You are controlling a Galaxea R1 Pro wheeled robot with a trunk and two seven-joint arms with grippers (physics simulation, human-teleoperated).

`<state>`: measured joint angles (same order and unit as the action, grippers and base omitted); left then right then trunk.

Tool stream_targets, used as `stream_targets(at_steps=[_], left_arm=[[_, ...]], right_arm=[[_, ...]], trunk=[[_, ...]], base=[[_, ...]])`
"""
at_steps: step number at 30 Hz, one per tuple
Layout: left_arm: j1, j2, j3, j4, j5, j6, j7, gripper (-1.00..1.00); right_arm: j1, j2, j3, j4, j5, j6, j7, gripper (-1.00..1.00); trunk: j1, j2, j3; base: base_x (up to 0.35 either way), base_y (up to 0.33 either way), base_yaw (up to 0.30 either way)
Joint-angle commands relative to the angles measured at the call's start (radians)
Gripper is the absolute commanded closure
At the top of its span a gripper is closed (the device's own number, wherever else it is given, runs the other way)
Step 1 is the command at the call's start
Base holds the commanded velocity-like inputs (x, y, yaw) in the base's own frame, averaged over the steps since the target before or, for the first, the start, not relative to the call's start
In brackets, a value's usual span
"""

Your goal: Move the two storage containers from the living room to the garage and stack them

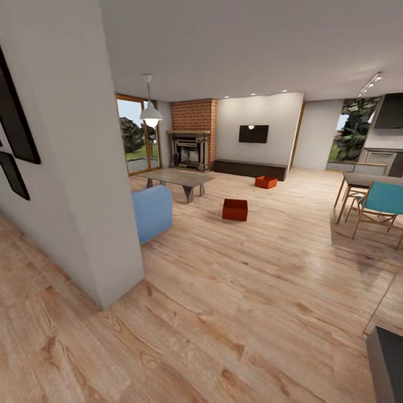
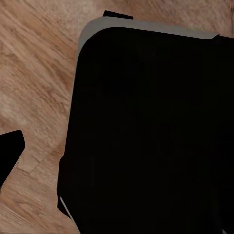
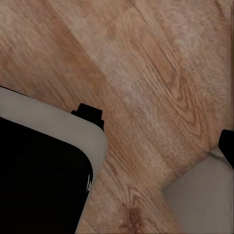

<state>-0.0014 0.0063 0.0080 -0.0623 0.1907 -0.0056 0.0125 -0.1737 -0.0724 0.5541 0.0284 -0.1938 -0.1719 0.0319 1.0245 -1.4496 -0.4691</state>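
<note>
Grippers: state can't tell | 2 storage containers (image 1: pixel 235 209) (image 1: pixel 266 182) on wood floor (image 1: pixel 235 313) (apart)

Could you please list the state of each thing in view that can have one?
Nearer storage container: upright on the wood-plank floor, open-top, not held.
Farther storage container: upright on the same floor near the low dark cabinet, not held.
Pendant lamp: lit.
Wall TV: screen dark.
Fireplace: no fire visible.
Pincers: open or shut cannot be told from the wrist views.
</note>
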Motion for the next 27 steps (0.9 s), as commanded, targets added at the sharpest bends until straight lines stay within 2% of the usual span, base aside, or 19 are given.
stream_targets(at_steps=[1, 15, 27], left_arm=[[0.000, 0.000, 0.000, -0.001, 0.006, -0.001, 0.001, -1.00], [0.000, 0.001, 0.001, -0.001, 0.006, -0.001, 0.001, -1.00], [0.000, 0.001, 0.001, -0.001, 0.006, -0.001, 0.001, -1.00]], right_arm=[[-0.001, 0.000, 0.008, 0.003, -0.011, -0.006, 0.003, -1.00], [-0.001, 0.002, 0.009, 0.003, -0.010, -0.006, 0.003, -1.00], [-0.001, 0.003, 0.009, 0.003, -0.010, -0.006, 0.003, -1.00]], trunk=[[0.001, 0.000, -0.001], [0.001, 0.000, -0.001], [0.001, 0.000, 0.005]], base=[[0.322, 0.000, 0.000], [0.322, 0.000, -0.007], [0.322, 0.000, -0.221]])
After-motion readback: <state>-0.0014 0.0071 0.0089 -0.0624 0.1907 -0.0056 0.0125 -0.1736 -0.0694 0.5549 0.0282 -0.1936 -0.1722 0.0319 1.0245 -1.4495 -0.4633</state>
